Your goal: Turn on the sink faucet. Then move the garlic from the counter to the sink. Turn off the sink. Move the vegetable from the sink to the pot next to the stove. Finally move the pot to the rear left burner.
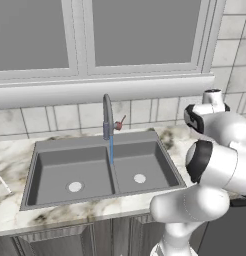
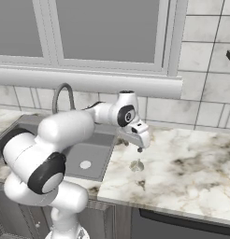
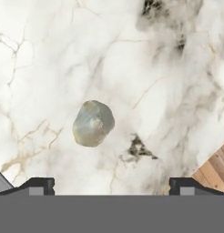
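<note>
The garlic is a small pale grey-white bulb lying on the marble counter, just right of the sink; it also shows as a small lump, the garlic, below the hand. My gripper hovers directly above it, pointing down, open, with nothing between its fingertips. The faucet stands behind the sink with a blue stream of water running into the basin. The pot and the stove are out of view.
A window sill and tiled wall run behind the counter. The counter's front edge and wooden floor show at the lower right of the hand view. Marble counter stretches right of the garlic.
</note>
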You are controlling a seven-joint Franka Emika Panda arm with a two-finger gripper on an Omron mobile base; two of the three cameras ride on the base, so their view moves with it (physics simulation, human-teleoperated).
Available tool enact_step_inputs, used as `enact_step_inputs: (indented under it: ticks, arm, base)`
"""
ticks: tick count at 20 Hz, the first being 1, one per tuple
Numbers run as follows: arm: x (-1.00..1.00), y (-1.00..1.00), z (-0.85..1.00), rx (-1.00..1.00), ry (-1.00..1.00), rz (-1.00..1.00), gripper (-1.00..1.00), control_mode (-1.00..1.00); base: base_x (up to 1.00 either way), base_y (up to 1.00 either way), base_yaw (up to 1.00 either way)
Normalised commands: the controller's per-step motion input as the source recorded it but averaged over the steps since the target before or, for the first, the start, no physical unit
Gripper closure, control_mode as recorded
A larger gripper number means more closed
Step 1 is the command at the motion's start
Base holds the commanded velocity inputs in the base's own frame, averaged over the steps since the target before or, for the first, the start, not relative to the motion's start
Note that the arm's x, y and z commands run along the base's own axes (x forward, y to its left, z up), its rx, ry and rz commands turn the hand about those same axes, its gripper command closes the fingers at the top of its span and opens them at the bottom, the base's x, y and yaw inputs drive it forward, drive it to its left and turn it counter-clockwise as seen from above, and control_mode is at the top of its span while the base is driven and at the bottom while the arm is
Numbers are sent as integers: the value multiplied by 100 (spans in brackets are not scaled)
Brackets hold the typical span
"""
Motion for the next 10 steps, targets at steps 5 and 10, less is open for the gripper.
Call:
enact_step_inputs:
  ticks: [5,10]
  arm:
    - [0,0,-47,0,-6,0,-100,-100]
    - [0,-7,-40,1,-7,0,-100,-100]
  base:
    - [0,0,0]
    - [0,0,0]
